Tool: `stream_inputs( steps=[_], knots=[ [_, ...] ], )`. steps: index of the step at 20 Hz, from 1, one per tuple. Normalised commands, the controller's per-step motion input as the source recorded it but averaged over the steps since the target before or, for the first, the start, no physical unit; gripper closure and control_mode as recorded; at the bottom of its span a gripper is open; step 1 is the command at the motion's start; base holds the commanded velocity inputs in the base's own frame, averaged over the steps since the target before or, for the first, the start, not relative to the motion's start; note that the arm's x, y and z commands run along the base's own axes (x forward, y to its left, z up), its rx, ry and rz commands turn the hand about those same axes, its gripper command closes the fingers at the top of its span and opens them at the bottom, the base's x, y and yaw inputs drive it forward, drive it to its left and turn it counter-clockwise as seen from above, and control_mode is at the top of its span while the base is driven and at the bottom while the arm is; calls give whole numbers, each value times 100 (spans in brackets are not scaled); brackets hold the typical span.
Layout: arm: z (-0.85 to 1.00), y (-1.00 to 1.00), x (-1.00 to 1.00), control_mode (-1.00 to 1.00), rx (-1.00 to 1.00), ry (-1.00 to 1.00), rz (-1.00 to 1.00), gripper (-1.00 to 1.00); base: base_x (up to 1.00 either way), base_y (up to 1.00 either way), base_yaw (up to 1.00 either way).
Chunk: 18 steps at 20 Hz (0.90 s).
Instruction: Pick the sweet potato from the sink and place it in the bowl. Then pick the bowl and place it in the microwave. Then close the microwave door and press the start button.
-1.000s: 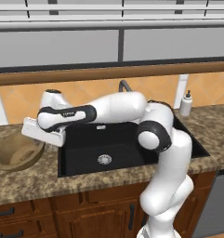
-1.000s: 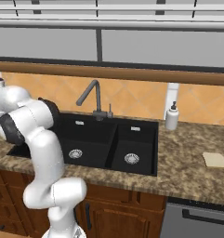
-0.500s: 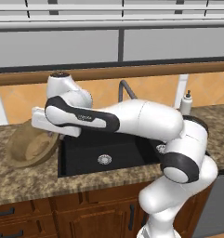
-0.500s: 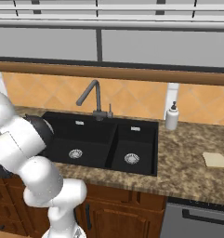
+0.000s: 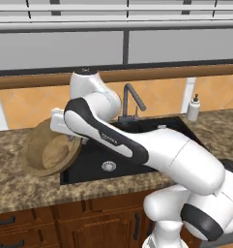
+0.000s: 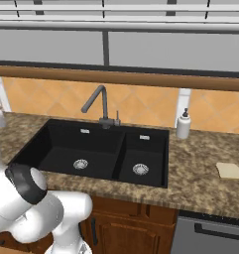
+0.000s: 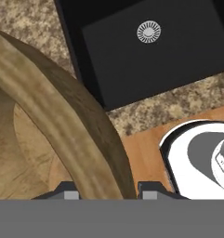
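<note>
While tilted steeply on edge above the counter [image 5: 21, 184] just left of the sink [image 5: 132, 155], bowl [image 5: 48, 150] held off the granite, open face turned forward and rightward in the left base view; gripper [image 7: 104, 188] pinching the bowl's rim, one dark fingertip [image 7: 67, 189] inside the wall and the other outside, wooden rim running up between them in the hand view; sweet potato not discernible inside the bowl from these angles; black basin with round silver drain [image 7: 148, 32] seen beyond the rim in the hand view; grey curved faucet [image 6: 98, 104] standing at the back of the sink; white soap dispenser [image 6: 183, 124] on the counter just right of the sink; pale square sponge [image 6: 229, 170] farther right on the granite.
</note>
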Motion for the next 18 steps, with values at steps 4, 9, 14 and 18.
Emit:
stream_inputs(
  steps=[4,9,14,18],
  knots=[
    [42,-68,-49,-100,0,0,-9,100,0,0,0],
    [44,-79,-51,-100,0,0,-19,100,0,0,0],
    [52,-82,-34,-100,0,0,-30,100,0,0,0],
    [47,-85,-24,-100,1,0,-27,100,0,0,0]
  ],
)
